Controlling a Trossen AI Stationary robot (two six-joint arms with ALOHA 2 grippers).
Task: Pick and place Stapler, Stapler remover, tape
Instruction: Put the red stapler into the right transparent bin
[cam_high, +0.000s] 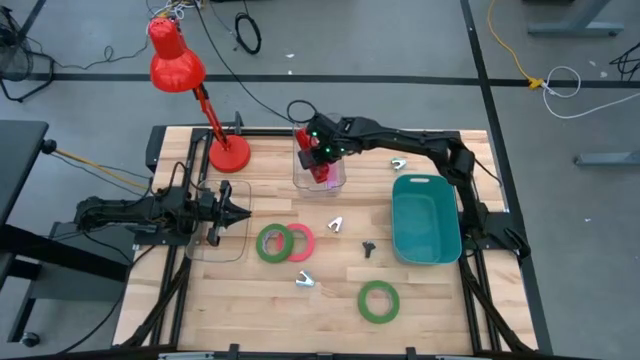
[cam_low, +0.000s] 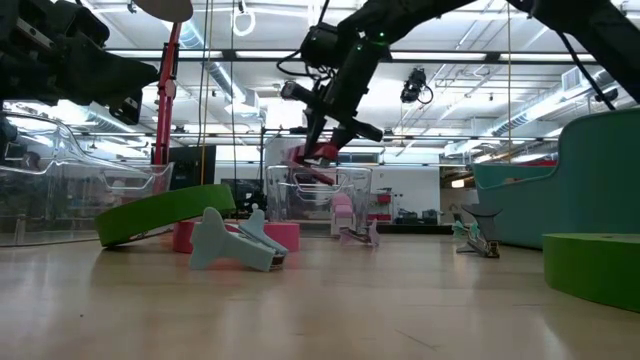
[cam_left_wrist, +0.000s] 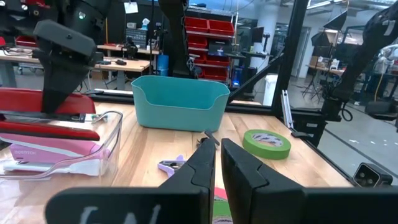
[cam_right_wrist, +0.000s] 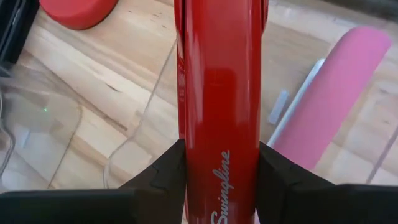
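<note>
My right gripper (cam_high: 322, 150) is shut on a red stapler (cam_right_wrist: 221, 93) over a clear bin (cam_high: 300, 180) at the table's far middle. A pink stapler (cam_right_wrist: 329, 93) lies in that bin. A green tape ring (cam_high: 271, 244) and a pink-red tape ring (cam_high: 300, 242) lie together at the table's middle, and the green ring leans up on one edge in the low view (cam_low: 165, 212). A second green ring (cam_high: 378, 301) lies flat near the front. Small staple removers (cam_high: 335, 226) (cam_high: 305, 281) (cam_high: 399, 163) lie on the wood. My left gripper (cam_high: 240, 212) is shut and empty at the left. My right gripper pinches the red stapler's two long sides (cam_right_wrist: 186, 162) between its two fingers, which lie across the stapler. The fingers come from above, slanting down from the table's right. The stapler (cam_low: 315, 152) is lifted clear, about level, at the clear bin's rim and above the pink stapler.
A teal bin (cam_high: 440, 245) stands at the right. A red desk lamp (cam_high: 228, 153) stands at the far left beside the clear bin. A second clear tray (cam_high: 228, 248) lies under my left gripper. A small black piece (cam_high: 370, 248) lies near the teal bin.
</note>
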